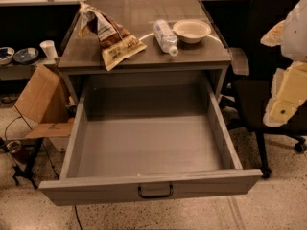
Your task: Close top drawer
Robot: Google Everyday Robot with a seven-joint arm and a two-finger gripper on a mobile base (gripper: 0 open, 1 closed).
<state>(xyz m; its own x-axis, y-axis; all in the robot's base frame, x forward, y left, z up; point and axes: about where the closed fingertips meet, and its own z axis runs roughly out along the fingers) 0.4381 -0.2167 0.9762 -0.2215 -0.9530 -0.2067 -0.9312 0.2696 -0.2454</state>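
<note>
Deep plain grey top drawer stands fully open. White-and-yellow hand sits right of it; opening cannot be told.

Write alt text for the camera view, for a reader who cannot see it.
The top drawer stands pulled far out and empty. On the cabinet top lie a snack bag, a water bottle on its side and a bowl. The claw hangs at the right edge, apart from the drawer, before a black chair.
</note>
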